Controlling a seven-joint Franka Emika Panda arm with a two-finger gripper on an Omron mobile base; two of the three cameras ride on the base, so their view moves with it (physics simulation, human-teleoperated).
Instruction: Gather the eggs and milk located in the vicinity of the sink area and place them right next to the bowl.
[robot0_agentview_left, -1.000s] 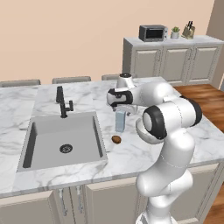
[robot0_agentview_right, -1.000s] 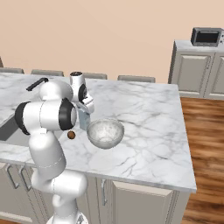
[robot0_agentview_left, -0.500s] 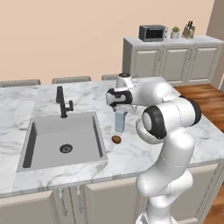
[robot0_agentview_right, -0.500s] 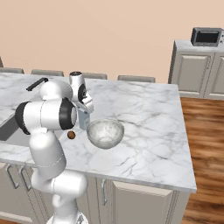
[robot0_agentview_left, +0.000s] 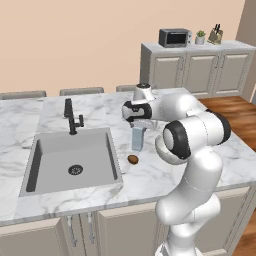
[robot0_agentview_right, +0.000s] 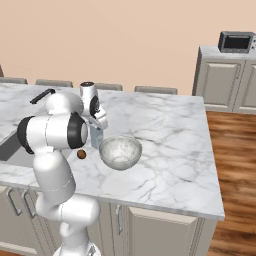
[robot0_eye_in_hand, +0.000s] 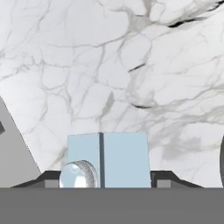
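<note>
The gripper (robot0_eye_in_hand: 105, 178) is clamping the milk (robot0_eye_in_hand: 108, 159) from above, its two dark fingertips (robot0_eye_in_hand: 165, 178) pressing against opposite sides of the pale blue carton, whose gabled ridge and round cap are showing between them. In the left base view the milk (robot0_agentview_left: 137, 138) is standing upright on the marble counter (robot0_agentview_left: 150, 177) just right of the sink (robot0_agentview_left: 73, 162), with one brown egg (robot0_agentview_left: 133, 159) lying just in front of it. The bowl (robot0_agentview_right: 120, 152) is sitting close beside the carton on the side away from the sink, and the black faucet (robot0_agentview_left: 71, 116) is standing behind the basin.
</note>
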